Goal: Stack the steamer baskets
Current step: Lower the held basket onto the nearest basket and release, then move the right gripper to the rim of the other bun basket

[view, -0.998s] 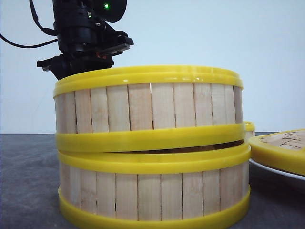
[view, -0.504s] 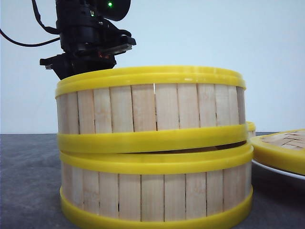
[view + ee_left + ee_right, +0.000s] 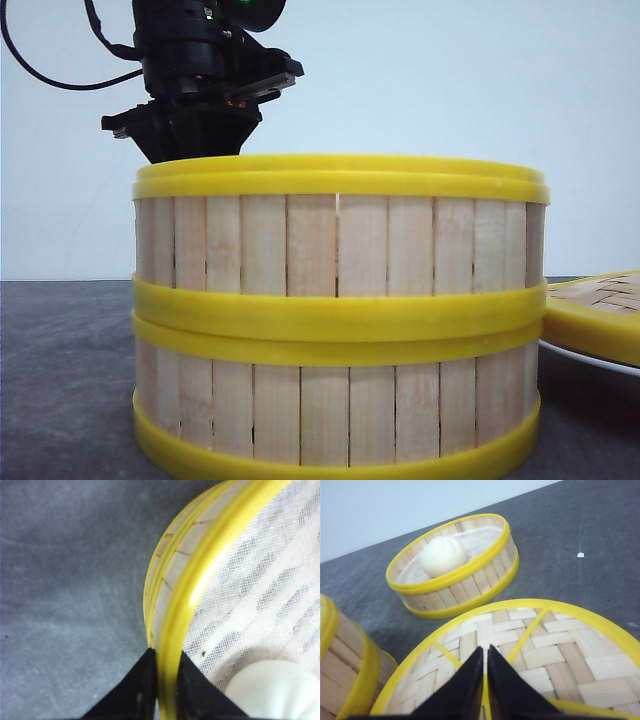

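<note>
Two steamer baskets are stacked in the front view, the upper basket (image 3: 340,240) sitting level on the lower basket (image 3: 340,410), rims touching. My left gripper (image 3: 200,135) reaches down over the upper basket's far left rim. In the left wrist view, the left gripper (image 3: 166,665) is shut on that yellow rim (image 3: 200,575), one finger outside and one inside. A white bun (image 3: 275,690) lies inside on mesh cloth. A third steamer basket (image 3: 465,580) holding a bun (image 3: 443,555) stands alone. My right gripper (image 3: 485,652) is shut, just above the woven lid (image 3: 545,650).
The yellow-rimmed lid (image 3: 600,310) rests on a white plate (image 3: 590,358) right of the stack. In the right wrist view, the stack's wall (image 3: 345,660) stands close beside the lid. Dark grey tabletop (image 3: 60,380) lies all around.
The upper basket was tilted, with a gap at its right side. It now sits level on the lower one, and the stack has shifted right. The left gripper moved right with it.
</note>
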Motion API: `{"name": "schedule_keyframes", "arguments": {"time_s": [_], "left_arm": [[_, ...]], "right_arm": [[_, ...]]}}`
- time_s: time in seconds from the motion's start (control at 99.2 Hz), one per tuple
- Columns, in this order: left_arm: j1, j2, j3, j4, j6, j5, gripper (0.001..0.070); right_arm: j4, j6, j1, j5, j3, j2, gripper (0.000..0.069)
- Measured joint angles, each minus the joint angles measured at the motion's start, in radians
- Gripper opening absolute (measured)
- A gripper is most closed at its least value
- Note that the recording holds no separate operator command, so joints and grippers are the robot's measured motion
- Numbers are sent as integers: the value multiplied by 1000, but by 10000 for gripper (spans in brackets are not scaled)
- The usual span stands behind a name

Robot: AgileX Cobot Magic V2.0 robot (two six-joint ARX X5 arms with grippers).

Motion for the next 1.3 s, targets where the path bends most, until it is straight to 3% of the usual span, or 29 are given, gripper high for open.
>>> {"name": "schedule_keyframes", "arguments": {"time_s": [0.353,0.413,0.585,0.756,0.867,0.958,1.129,1.301], "left_arm": [[2,0,0,-2,1,5,42],[5,0,0,-5,1,14,123],[18,0,2,-2,0,13,476],[42,0,31,-3,-2,12,576],[50,0,73,-4,-2,11,692],[56,-3,134,-3,0,11,693],[62,-101,264,18,18,-5,693],[65,-345,380,189,2,-12,693]], "right_arm": [[-3,0,0,0,0,0,10],[-3,0,0,0,0,0,10],[-3,0,0,0,0,0,10],[-3,0,0,0,0,0,10],[1,0,0,0,0,0,10],[61,11,0,-7,0,0,10],[322,80,0,-11,42,24,10],[234,84,0,5,253,204,10]]}}
